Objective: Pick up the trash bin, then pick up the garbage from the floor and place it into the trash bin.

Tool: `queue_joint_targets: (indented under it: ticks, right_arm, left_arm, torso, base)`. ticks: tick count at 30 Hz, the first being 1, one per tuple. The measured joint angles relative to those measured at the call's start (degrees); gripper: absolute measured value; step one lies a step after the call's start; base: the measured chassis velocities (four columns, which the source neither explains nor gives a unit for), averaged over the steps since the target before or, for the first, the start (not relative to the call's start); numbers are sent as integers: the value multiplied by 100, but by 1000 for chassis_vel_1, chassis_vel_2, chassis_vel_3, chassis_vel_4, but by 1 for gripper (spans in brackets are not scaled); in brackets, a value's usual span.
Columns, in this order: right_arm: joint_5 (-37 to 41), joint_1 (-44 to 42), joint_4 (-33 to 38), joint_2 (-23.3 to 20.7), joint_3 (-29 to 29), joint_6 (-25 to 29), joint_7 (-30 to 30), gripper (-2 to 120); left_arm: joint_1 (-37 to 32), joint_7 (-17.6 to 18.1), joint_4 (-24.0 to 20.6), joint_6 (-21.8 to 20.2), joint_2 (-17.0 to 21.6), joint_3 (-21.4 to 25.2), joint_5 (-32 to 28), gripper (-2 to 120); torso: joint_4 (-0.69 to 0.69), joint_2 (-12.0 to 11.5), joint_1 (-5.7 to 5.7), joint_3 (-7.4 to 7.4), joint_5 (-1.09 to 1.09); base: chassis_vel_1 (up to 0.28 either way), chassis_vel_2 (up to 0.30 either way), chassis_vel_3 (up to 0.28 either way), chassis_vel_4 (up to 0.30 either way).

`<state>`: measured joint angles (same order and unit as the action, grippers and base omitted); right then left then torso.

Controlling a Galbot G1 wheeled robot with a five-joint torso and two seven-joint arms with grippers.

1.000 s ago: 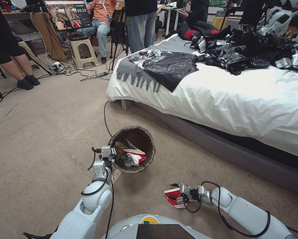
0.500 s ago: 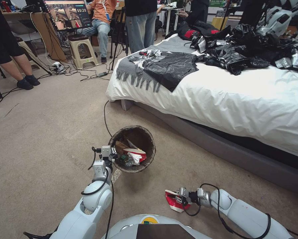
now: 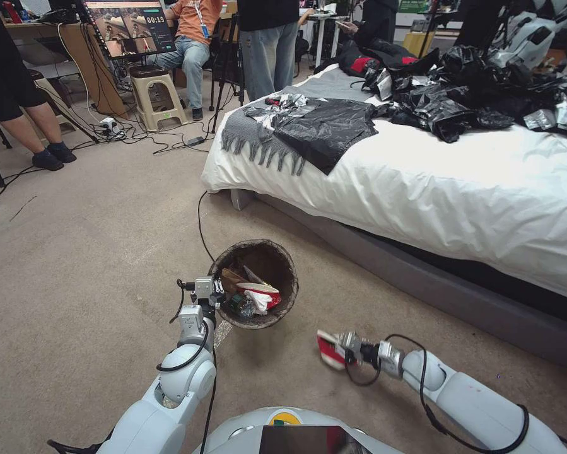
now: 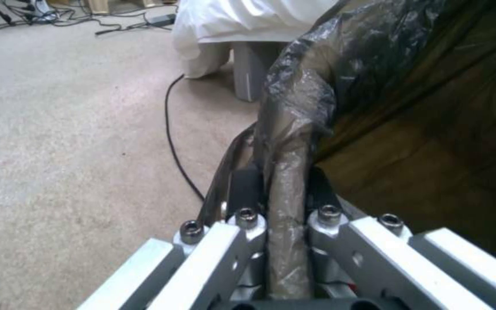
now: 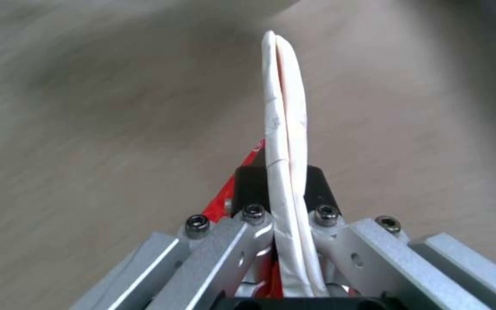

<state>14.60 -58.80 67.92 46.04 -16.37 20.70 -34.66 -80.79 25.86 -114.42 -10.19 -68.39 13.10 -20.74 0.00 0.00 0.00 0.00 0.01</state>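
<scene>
The trash bin (image 3: 269,255), lined with a dark bag, hangs tilted over the carpet floor (image 3: 87,252) with wrappers, a bottle and paper inside. My left gripper (image 3: 209,292) is shut on its near-left rim. In the left wrist view the fingers (image 4: 242,185) pinch the bag-covered rim (image 4: 294,125). My right gripper (image 3: 345,348) is shut on a red-white carton (image 3: 326,349), a piece of the garbage, just above the carpet and to the right of and nearer than the bin. In the right wrist view the carton (image 5: 282,107) stands edge-on between the pads (image 5: 317,181).
A bed with white sheets (image 3: 453,183) fills the right side, its grey base (image 3: 422,277) close to the bin. Black bags and foil (image 3: 472,94) lie on it. A black cable (image 3: 200,227) runs across the carpet. People, a stool (image 3: 158,94) and stands are at the back left.
My right gripper has closed on the red-white carton. The left gripper and bin have barely shifted.
</scene>
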Motion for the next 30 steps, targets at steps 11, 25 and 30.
queue_joint_targets:
  ticks: [11, 25, 30]
  right_arm:
    - [519, -318, 1776, -378, 1210, -299, 2410, 0]
    - [1262, -548, 4914, -7, 2702, -916, 4561, 0]
    - [1411, -695, 5806, -7, 2758, -965, 4397, 0]
  left_arm:
    - [-38, 3, 0, -18, 39, -175, 36, 0]
    - [-89, -14, 53, -59, 159, -418, 25, 0]
    - [-35, -22, 123, -93, 171, -544, 28, 0]
  torso:
    - [0, 0, 0, 0, -3]
    - [0, 0, 0, 0, -1]
    - [-1, 0, 0, 0, -2]
  base:
    - [0, 0, 0, 0]
    - [0, 0, 0, 0]
    - [0, 0, 0, 0]
